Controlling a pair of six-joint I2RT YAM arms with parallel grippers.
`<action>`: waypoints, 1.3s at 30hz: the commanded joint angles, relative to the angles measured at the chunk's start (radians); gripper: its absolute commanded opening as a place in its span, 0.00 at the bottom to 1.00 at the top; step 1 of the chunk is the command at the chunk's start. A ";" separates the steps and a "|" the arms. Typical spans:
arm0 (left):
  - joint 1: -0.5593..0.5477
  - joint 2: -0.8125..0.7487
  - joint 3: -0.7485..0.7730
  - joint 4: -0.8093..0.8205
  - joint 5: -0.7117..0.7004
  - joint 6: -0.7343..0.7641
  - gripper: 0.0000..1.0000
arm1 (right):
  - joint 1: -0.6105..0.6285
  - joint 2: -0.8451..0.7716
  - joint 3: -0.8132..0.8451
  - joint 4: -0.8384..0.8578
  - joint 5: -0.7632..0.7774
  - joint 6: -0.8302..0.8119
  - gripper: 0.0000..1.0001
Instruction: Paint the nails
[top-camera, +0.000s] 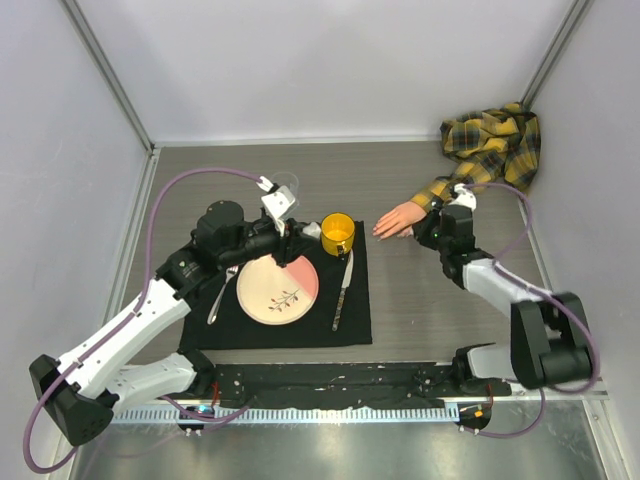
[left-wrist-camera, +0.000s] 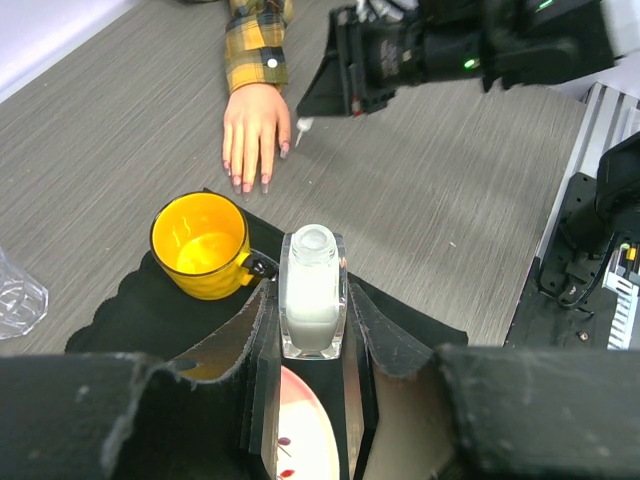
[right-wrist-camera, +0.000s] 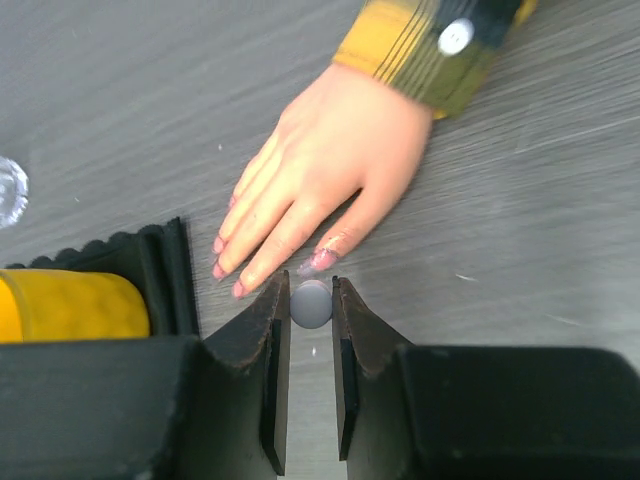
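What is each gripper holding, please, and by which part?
The left gripper clamps the bottle by its sides; the right gripper pinches the brush cap by its sides.

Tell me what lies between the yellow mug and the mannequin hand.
Between mug and hand: only the black mat's edge and bare grey table; left wrist view shows it.

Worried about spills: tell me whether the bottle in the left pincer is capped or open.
Open. The nail polish bottle clamped in the left pincer shows a bare neck, no cap.
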 joint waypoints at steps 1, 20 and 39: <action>-0.002 0.000 -0.002 0.067 0.036 -0.002 0.00 | 0.006 -0.242 0.063 -0.299 0.142 -0.084 0.01; -0.003 -0.313 -0.236 0.155 0.133 0.087 0.00 | 0.619 -0.407 0.720 -0.991 -0.080 -0.139 0.01; -0.003 -0.290 -0.238 0.084 0.149 0.130 0.00 | 1.058 -0.134 1.100 -1.057 0.133 -0.159 0.01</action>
